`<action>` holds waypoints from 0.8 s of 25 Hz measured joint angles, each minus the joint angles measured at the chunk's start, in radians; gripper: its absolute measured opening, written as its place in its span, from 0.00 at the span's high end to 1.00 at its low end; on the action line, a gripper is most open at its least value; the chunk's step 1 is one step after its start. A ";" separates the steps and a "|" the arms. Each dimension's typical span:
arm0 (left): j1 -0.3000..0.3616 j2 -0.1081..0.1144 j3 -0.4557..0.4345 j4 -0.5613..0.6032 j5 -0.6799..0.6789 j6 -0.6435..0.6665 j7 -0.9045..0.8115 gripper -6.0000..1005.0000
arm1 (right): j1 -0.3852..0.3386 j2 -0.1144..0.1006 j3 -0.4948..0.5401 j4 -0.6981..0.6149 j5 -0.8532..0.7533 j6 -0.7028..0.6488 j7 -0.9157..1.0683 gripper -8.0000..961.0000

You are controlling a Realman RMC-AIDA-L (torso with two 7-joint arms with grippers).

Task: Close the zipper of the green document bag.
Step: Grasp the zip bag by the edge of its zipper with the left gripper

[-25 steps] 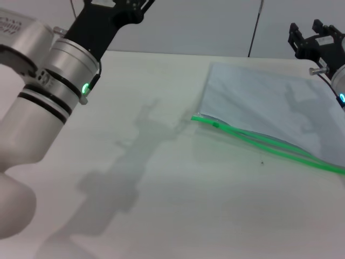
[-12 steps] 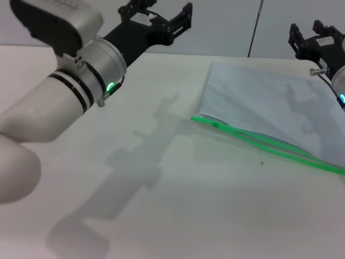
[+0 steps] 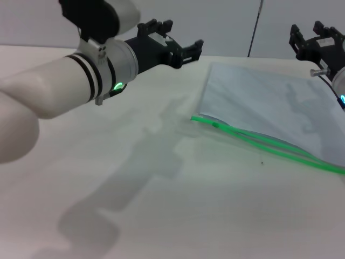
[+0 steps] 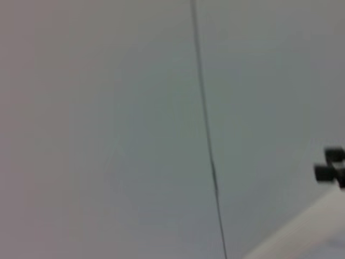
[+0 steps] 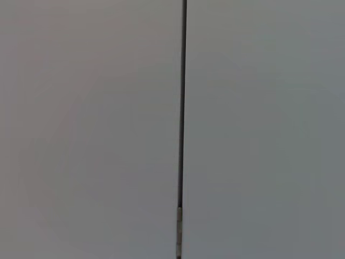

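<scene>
Head camera looks down at table [image 3: 178, 216]; both wrist cameras face wall [image 5: 86, 129].

Even, soft light — arm's shadow on table [image 3: 161, 216].

The green document bag [image 3: 269, 105] is a pale grey-blue, translucent, with cloudy marks. The zipper [image 3: 269, 147] along its edge is bright green. The table [image 3: 178, 205] is off-white. The left gripper [image 3: 180, 47] and the right gripper [image 3: 315, 40] are black
</scene>
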 joint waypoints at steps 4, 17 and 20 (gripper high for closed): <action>0.001 -0.012 -0.062 0.061 0.001 0.185 0.147 0.17 | -0.002 0.000 0.001 0.000 0.035 0.000 0.000 0.43; -0.022 -0.123 -0.230 0.150 0.050 0.683 0.563 0.17 | -0.002 -0.001 0.001 0.000 0.055 0.022 0.000 0.43; -0.043 -0.168 -0.270 0.148 0.151 0.784 0.582 0.17 | 0.000 -0.001 0.001 0.000 0.055 0.025 0.000 0.43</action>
